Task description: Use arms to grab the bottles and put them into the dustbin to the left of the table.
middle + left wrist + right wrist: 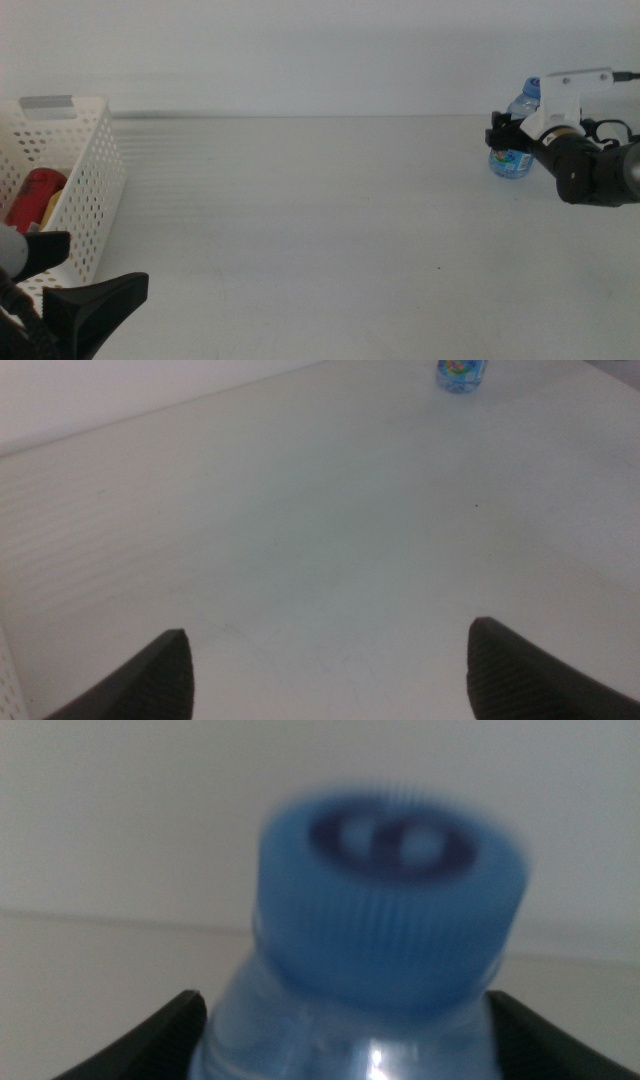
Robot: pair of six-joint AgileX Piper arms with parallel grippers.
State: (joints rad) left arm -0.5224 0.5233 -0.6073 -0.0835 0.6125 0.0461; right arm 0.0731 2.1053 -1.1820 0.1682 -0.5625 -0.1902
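Observation:
A small clear water bottle (511, 162) with a blue cap stands on the white table (320, 230) at the far right; the left wrist view shows it far off (461, 372). My right gripper (503, 136) is at it, and in the right wrist view (345, 1055) the open jaws stand on either side of the bottle (390, 910), just below the cap. At the table's left side the white perforated dustbin (95, 190) holds a red can (34, 196) with something yellow beside it. My left gripper (85, 272) waits open near the bottom left corner, over bare table (330, 670).
A plain white wall rises behind the table's far edge. The dustbin has a grey patch (47, 102) on its rim. Only bare tabletop lies between the two grippers.

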